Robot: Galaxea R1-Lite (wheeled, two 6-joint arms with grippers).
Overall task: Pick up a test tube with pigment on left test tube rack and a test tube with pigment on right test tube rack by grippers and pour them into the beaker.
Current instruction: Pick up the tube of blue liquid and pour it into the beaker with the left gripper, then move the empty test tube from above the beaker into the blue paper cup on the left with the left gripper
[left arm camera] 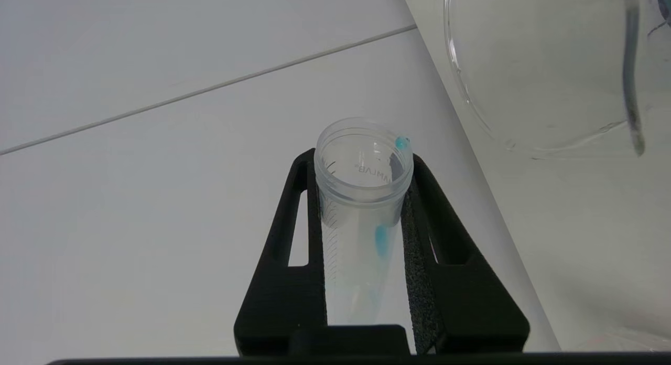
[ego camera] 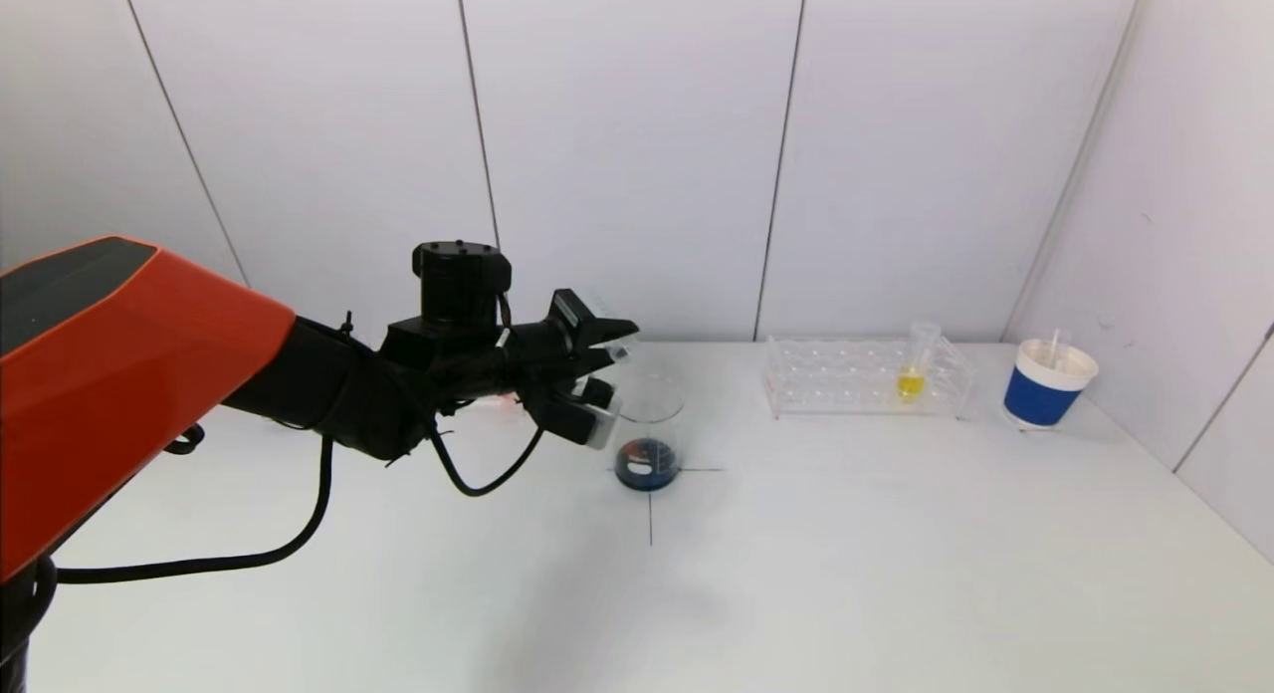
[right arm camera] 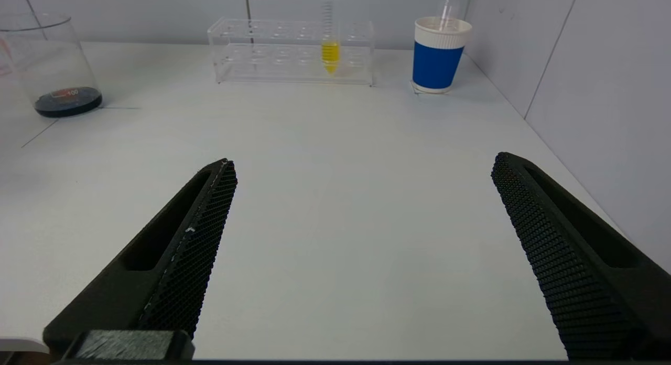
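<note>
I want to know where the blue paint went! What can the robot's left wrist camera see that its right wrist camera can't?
Only the left wrist view shows the left gripper shut on a nearly empty test tube, with blue drops left at its rim and inside.

The right wrist view, but not the left, shows the open right gripper, the right rack holding a yellow tube, and a blue cup.

Both show the beaker, which holds dark liquid.

Bright, even overhead light, soft diffuse shadows on the white matte worktop [ego camera: 846, 574], a faint grey shadow pool near its front edge, slight glare on the clear glass beaker [ego camera: 649, 434], near black textured jaws softly out of focus, mild edge distortion
</note>
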